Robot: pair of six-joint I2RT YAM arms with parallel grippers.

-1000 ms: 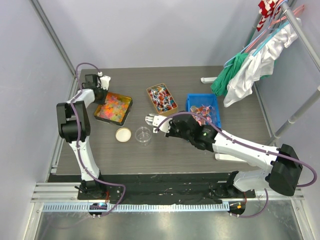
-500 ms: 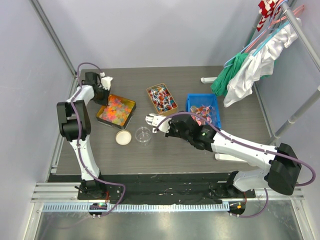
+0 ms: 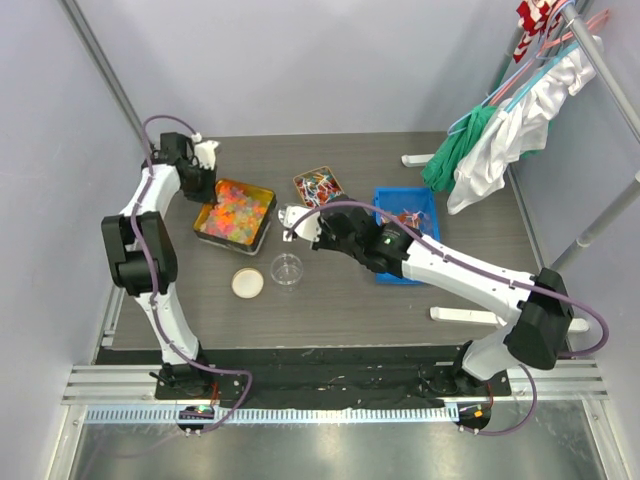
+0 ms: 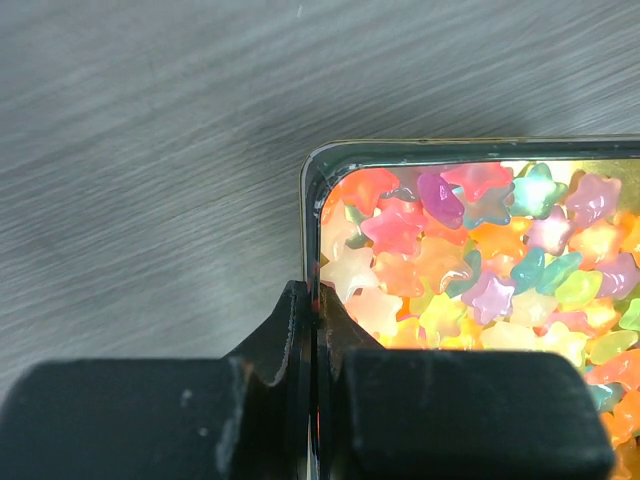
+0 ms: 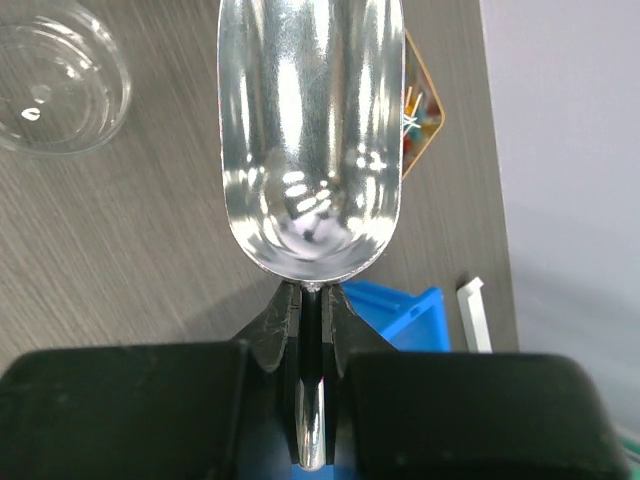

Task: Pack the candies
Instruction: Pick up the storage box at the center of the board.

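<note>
A metal tin (image 3: 262, 232) of star-shaped gummy candies (image 3: 234, 210) sits at the left back of the table. My left gripper (image 3: 203, 186) is shut on the tin's left rim (image 4: 400, 148), and the gummies (image 4: 470, 250) lie just past my left gripper (image 4: 318, 300). My right gripper (image 3: 318, 228) is shut on the handle of an empty metal scoop (image 3: 291, 218), held between the tin and a wooden tray of wrapped candies (image 3: 318, 187). In the right wrist view the scoop (image 5: 310, 150) sticks out ahead of my right gripper (image 5: 312, 300). A clear cup (image 3: 286, 270) stands empty in front.
A round lid (image 3: 247, 283) lies left of the cup. A blue bin (image 3: 418, 199) with wrapped candies is partly under my right arm. Clothes (image 3: 500, 140) hang on a rack at the right. White plastic pieces lie at the back (image 3: 415, 159) and front right (image 3: 470, 315).
My left gripper has shifted the gummy tin a little to the right and turned it. My right arm has carried the scoop back and left, away from the cup.
</note>
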